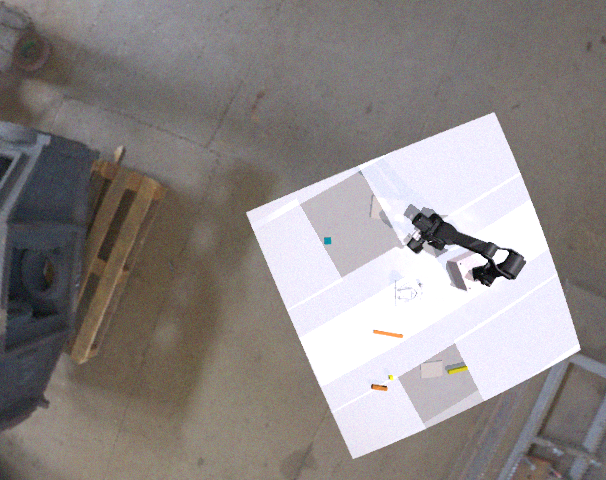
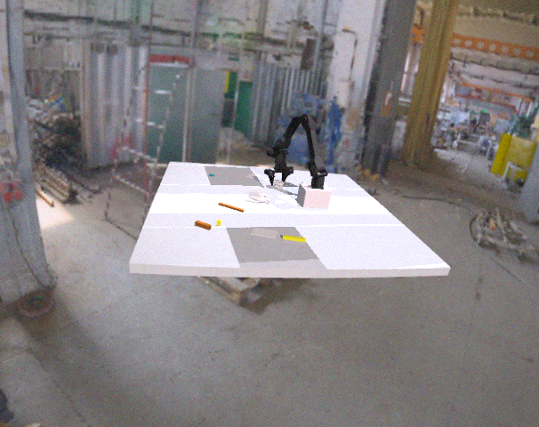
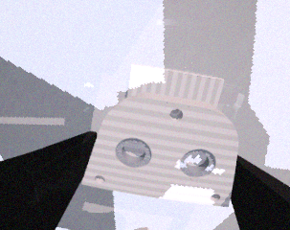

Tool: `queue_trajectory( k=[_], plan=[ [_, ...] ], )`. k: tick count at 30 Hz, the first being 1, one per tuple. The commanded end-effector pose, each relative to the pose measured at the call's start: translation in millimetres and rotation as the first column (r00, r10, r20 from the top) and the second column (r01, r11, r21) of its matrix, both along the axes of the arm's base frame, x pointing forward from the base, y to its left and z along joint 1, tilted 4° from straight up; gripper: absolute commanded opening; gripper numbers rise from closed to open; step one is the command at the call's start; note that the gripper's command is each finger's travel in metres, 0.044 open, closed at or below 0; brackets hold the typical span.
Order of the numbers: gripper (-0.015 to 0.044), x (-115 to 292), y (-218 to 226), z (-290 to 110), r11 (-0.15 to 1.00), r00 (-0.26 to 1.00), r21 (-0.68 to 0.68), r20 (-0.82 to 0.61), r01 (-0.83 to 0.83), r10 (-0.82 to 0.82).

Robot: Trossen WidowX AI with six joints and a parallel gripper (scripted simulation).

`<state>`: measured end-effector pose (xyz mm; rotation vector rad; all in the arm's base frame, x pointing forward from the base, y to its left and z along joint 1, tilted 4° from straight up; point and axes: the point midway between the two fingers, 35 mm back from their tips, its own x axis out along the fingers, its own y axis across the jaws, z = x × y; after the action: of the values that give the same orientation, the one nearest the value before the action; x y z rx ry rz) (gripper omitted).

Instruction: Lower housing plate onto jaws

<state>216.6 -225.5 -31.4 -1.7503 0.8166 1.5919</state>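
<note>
Housing plate [image 3: 166, 131] is gripped by its two side edges between the black fingers of the gripper [image 1: 413, 242] [image 2: 278, 179] [image 3: 162, 149], which are spread wide around it. In the wrist view, two large round recesses are seen side by side across the plate, with one small hole above them and two more near the lower corners; its upper corners are rounded, and a ribbed block [image 3: 194, 87] is seen beyond its upper edge. The gripper is pointed down, near the far side of the white table [image 1: 525, 320] [image 2: 380, 248] in the exterior view. How the plate is seated on the jaw stubs cannot be told, as they are not made out beneath it. The black arm [image 1: 466, 239] [image 2: 311, 140] is mounted on a pale pink block [image 1: 459, 272] [image 2: 317, 197]. A white assembly [image 1: 408, 291] [image 2: 259, 197] is set on the table apart from the gripper, its details washed out by glare. A long orange bar [image 1: 387, 333] [image 2: 230, 207] is laid beyond it, and a shorter orange block [image 1: 379, 387] [image 2: 203, 225] is placed near a small yellow piece [image 1: 390, 377] [image 2: 219, 222]. A pale flat plate [image 1: 431, 368] [image 2: 264, 233] is laid beside a yellow bar [image 1: 457, 369] [image 2: 293, 238], while a teal square [image 1: 327, 240] [image 2: 211, 174] is seen well apart from them.
</note>
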Motion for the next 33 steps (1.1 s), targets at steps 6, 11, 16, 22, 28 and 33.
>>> queue_trajectory(
  k=[6,11,16,22,28,33],
  plan=[
    [0.0351,0,-1,23,1.0,1.0,0.001,0.002,0.001,-0.001],
    [0.0351,-1,-1,39,1.0,1.0,0.001,0.003,0.002,-0.002],
    [0.0351,-3,0,55,1.0,1.0,0.002,0.004,0.003,-0.003],
    [0.0351,-5,2,72,1.0,1.0,0.002,0.005,0.004,-0.004],
    [0.0351,-5,2,72,1.0,1.0,0.003,0.005,0.008,-0.008],
    [0.0351,2,11,72,0.995,0.995,0.012,0.007,0.097,-0.097]
  ],
)
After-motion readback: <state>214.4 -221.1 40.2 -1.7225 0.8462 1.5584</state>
